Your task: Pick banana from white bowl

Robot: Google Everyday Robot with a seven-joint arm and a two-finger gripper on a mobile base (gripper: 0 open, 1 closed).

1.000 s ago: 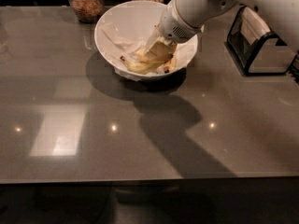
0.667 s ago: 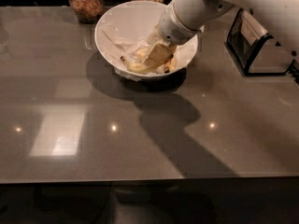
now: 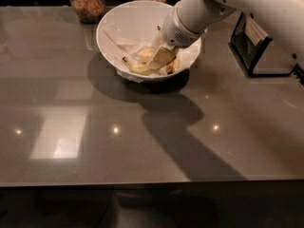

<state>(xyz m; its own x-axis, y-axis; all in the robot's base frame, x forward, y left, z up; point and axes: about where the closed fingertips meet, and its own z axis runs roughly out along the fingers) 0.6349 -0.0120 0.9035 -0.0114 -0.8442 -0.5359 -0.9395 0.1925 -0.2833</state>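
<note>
Reaching into white bowl [image 3: 124,19] with gripper [image 3: 161,58] low beside banana [image 3: 143,55]; can't tell if clamped yet. Probably light, soft, bruisable, so best grabbed gently across the middle.

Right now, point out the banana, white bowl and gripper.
banana [image 3: 145,55], camera view, pale visible side.
white bowl [image 3: 130,18], camera view, bare inner wall.
gripper [image 3: 160,60], camera view, tip, low inside the white bowl.
</note>
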